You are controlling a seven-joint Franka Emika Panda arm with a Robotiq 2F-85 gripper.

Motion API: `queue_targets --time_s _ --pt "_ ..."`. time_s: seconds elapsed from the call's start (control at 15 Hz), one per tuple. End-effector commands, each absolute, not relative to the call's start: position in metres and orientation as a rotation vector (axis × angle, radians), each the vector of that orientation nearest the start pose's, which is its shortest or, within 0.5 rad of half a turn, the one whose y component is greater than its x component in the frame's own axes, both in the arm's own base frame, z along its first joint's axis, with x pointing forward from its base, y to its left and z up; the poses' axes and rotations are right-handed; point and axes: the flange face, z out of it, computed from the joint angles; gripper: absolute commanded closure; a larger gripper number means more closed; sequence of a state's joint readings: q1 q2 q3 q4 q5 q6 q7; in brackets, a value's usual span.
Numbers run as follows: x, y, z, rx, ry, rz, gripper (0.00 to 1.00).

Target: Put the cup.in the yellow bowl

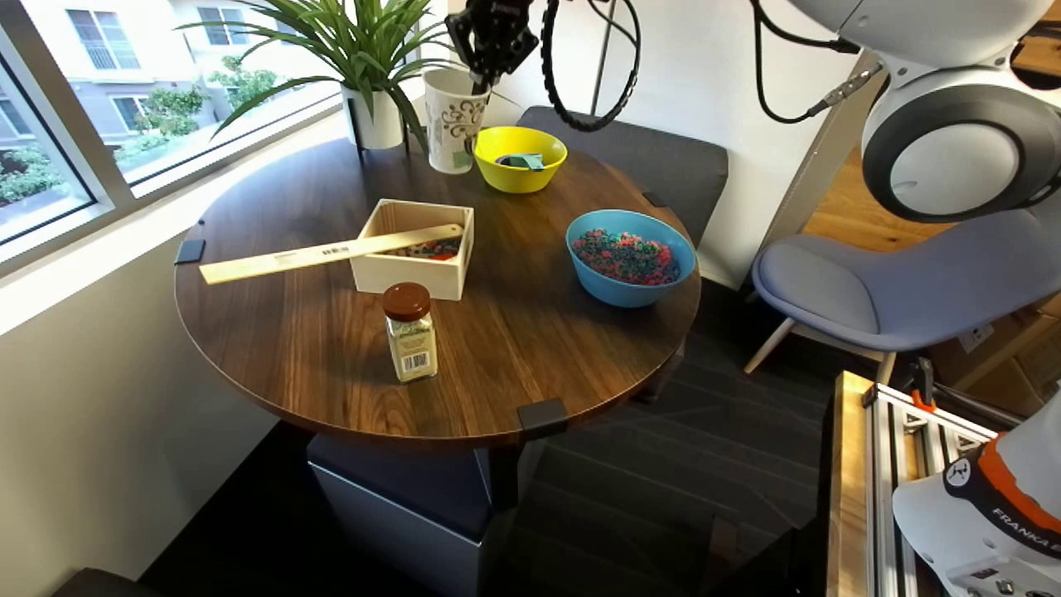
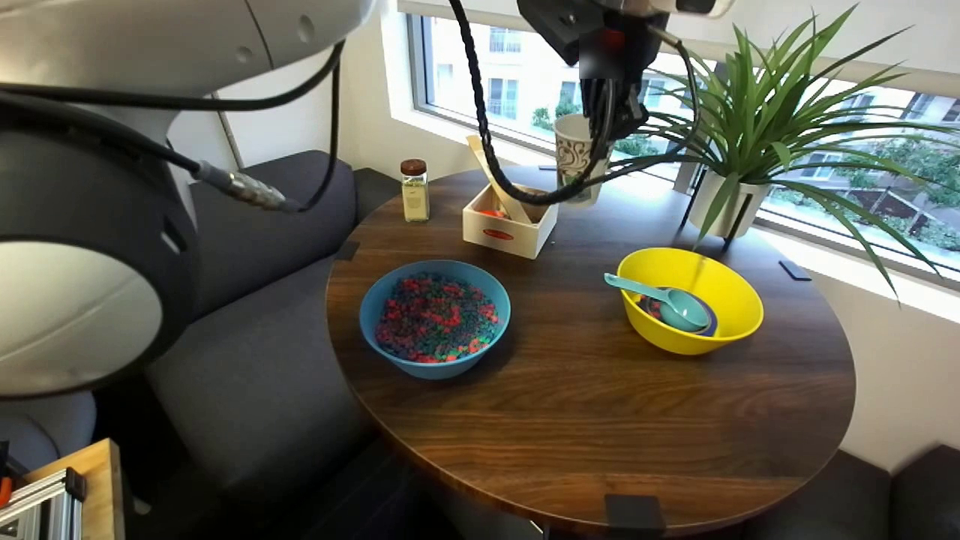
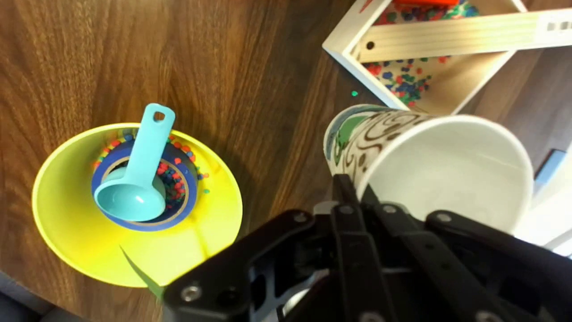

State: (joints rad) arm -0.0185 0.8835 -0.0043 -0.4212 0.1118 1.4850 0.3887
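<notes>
In the wrist view, the yellow bowl [image 3: 219,210] is seen at the left on the table [image 3: 250,80], its lower rim crossed by a leaf [image 3: 142,272]. Inside, a blue ring [image 3: 191,183] and its coloured bits [image 3: 174,181] are partly covered by a light-blue spoon [image 3: 149,147]. To the right, the gripper [image 3: 356,187] is clamped on the wall of the cup [image 3: 438,174], one finger outside and one inside; part of the rim is hidden by it. The cup is held above the table, outside the bowl. Farthest right, the wooden box [image 3: 456,80] is cut off by the top edge, the ruler [image 3: 451,38] by the right. In an exterior view the cup is crossed by a black cable [image 2: 525,196], and the grip is hard to make out.
</notes>
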Motion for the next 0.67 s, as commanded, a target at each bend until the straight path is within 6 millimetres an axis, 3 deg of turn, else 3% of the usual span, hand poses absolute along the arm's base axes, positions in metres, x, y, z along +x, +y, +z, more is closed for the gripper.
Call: queue_targets --time_s 0.0,0.27,0.47,0.6 --pt "0.735 -0.001 0.613 -2.826 0.732 -0.32 0.99" --pt "0.731 -0.014 0.634 -2.682 0.923 -0.349 0.99" --pt "0.738 -0.039 0.634 -2.581 1.079 -0.402 0.99" --pt "0.733 -0.061 0.631 -2.527 1.231 -0.34 0.99"
